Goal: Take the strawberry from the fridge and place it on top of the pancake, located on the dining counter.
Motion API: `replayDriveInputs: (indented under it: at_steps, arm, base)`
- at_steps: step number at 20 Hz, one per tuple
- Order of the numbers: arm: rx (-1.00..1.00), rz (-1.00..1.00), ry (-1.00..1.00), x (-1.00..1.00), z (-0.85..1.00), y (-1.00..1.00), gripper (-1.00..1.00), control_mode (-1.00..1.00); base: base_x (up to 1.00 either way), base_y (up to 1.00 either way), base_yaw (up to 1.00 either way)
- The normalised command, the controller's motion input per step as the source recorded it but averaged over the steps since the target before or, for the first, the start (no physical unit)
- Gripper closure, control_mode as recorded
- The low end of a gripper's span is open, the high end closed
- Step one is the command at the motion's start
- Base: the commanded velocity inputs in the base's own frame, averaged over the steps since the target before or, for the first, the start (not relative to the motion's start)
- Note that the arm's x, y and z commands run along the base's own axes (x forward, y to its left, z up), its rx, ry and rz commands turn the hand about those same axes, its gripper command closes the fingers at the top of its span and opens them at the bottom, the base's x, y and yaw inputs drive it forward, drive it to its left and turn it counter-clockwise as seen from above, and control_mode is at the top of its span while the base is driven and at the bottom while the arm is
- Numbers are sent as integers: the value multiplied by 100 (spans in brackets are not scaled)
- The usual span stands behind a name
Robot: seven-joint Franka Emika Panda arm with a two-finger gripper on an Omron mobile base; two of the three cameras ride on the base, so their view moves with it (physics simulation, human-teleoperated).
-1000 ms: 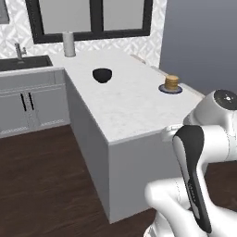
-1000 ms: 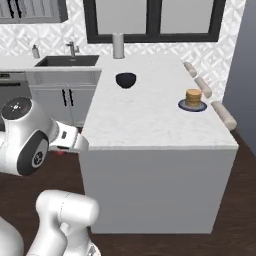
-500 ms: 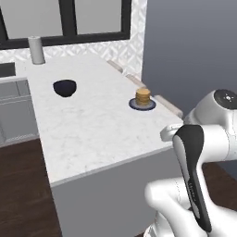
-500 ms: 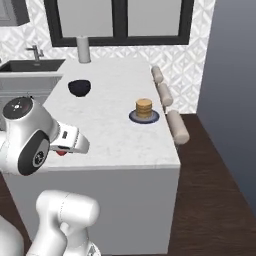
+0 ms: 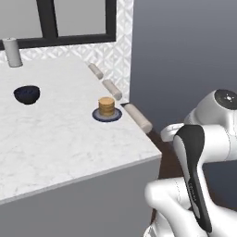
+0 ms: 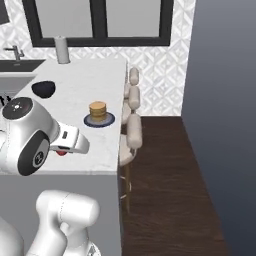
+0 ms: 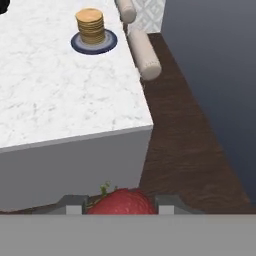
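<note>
My gripper (image 7: 120,205) is shut on the strawberry (image 7: 120,202), a red fruit with a green stem between the two dark fingertips. In the right base view the strawberry (image 6: 61,152) shows as a red spot under the white hand, over the near edge of the dining counter (image 6: 100,150). The pancake (image 7: 90,25), a golden-brown stack on a dark blue plate (image 7: 107,44), stands ahead on the dining counter (image 7: 60,95), near its right edge. The pancake (image 5: 106,106) and pancake (image 6: 97,110) show in both base views. The fridge is out of view.
Round padded stools (image 7: 145,61) line the counter's right edge above dark wood floor (image 7: 190,140). A dark blue bowl (image 5: 26,94) and a grey cylinder (image 5: 12,52) stand farther back on the counter. A sink (image 6: 15,65) lies at far left. A dark wall (image 6: 225,100) rises on the right.
The whole scene has shifted left and grown larger: the base has driven along the counter toward the pancake's end. The gripper stays shut on the strawberry.
</note>
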Motion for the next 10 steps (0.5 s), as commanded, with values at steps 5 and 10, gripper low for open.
replayDriveInputs:
  at_steps: [5, 10]
  arm:
    - [0, 0, 0, 0, 0, 0, 100, 100]
    - [0, 0, 0, 0, 0, 0, 100, 100]
  base:
    - [29, -100, 34]
    - [41, -100, 37]
